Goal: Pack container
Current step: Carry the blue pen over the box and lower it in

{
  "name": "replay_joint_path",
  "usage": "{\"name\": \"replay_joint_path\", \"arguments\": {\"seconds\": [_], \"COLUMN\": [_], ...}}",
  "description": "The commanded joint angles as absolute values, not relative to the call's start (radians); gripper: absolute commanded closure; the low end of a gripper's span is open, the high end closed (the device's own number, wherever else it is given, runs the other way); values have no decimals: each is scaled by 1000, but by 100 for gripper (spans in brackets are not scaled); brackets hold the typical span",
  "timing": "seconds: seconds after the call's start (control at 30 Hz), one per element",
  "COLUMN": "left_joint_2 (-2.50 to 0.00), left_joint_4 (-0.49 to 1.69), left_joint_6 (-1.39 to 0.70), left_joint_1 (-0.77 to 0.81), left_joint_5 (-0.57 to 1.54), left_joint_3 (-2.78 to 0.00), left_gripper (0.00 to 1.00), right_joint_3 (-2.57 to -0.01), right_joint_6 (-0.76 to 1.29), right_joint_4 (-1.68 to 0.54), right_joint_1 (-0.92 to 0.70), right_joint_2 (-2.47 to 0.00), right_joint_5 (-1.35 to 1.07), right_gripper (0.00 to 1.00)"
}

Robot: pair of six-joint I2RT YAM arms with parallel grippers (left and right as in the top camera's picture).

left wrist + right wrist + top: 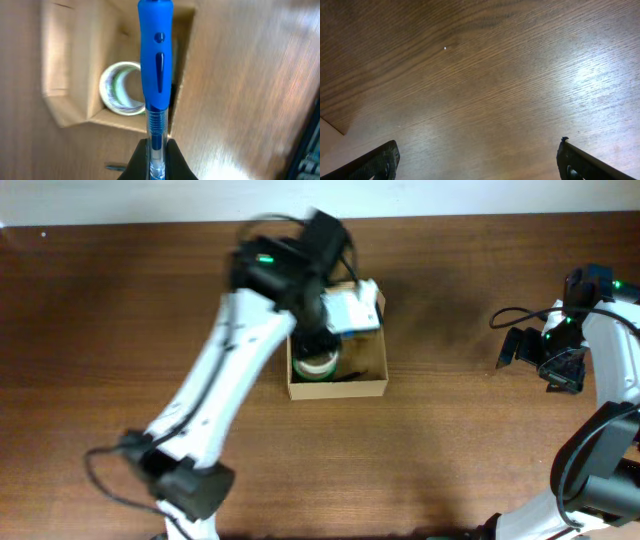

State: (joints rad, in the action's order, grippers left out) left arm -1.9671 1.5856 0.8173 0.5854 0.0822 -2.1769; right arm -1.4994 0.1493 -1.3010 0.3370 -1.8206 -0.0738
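Note:
The container (372, 387) is a small tan cardboard box in the middle of the table, its flap lid open; it also shows in the left wrist view as the container (75, 112). Inside it lies a roll of clear tape (120, 89), seen from overhead as the roll (318, 364). My left gripper (156, 162) is shut on a blue pen (155, 60), which hangs over the box's opening, near its edge. My left arm hides part of the box from above. My right gripper (477, 160) stands open over bare wood at the far right, nothing between its fingers.
Part of my left gripper and the blue pen it holds show over the box's back right corner. A thin dark object (114, 168) lies on the wood beside the box. The table's back edge (480, 218) meets a white wall. Cables trail by the right arm (600, 330).

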Motion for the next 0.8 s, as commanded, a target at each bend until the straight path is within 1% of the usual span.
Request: {"name": "replay_joint_path", "arguments": {"seconds": [0.0,0.13,0.4,0.77], "left_joint_2": [-2027,-2083,-2192,-2233], "left_joint_4": [1554,1518,1519,1503], "left_joint_6": [870,870,869,869], "left_joint_1": [605,604,604,604], "left_joint_5": [4,2,7,38], "left_joint_3": [-2117,-2064,-2045,-2043], "left_gripper": [99,98,98,99], "right_joint_3": [-1496,-1496,-1496,-1496], "right_joint_6": [151,151,151,151], "right_joint_4": [-1301,-1301,-1301,-1301], "right_joint_1": [342,342,342,342], "right_joint_2": [-1825,-1825,-1825,-1825], "right_joint_5": [-83,-83,-83,-83], "right_gripper": [1,1,1,1]}}
